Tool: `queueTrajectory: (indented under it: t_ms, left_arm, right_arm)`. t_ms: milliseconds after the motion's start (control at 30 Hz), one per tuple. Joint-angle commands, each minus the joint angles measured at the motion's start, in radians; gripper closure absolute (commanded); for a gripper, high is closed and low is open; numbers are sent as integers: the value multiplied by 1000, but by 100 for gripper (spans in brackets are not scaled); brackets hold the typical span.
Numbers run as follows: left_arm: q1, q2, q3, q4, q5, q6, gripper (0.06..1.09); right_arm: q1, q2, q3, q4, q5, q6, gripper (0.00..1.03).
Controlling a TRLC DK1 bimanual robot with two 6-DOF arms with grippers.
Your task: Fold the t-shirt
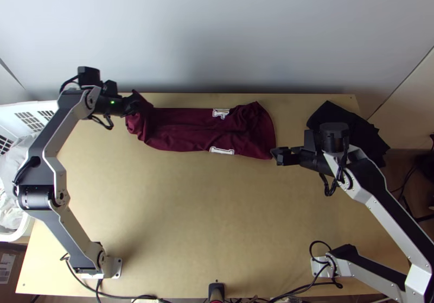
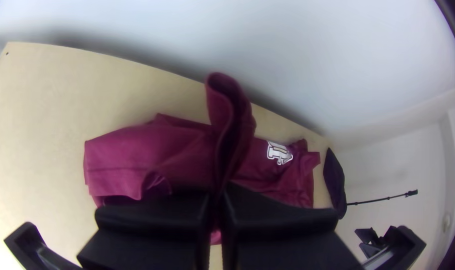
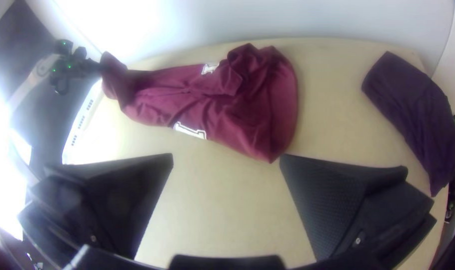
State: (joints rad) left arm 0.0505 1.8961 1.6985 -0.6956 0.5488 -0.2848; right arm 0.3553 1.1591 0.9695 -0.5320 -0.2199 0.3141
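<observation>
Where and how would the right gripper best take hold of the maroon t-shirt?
Probably at the near corner of the t-shirt's right end, coming from the right: that corner tapers to a point beside the open right gripper, while the left gripper pinches the other end.

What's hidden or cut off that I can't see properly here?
Maroon t-shirt, pinched part: left wrist view, hidden between the fingers of the left claw.
White basket, outer side: top view, cut off by the left edge.
Dark cloth, part: top view, behind the right arm.
</observation>
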Motion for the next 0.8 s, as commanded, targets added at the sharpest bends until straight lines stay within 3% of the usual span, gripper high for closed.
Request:
queueTrajectory:
  t_ms: [0,767]
  left_arm:
    - [-90,24,47,-10,-43,-8,105]
    - [-434,161,267,-12,-109,-132,105]
  right_arm:
    - [1,-21,-45,24,1,13,4]
    - [13,-75,-224,133,1,34,4]
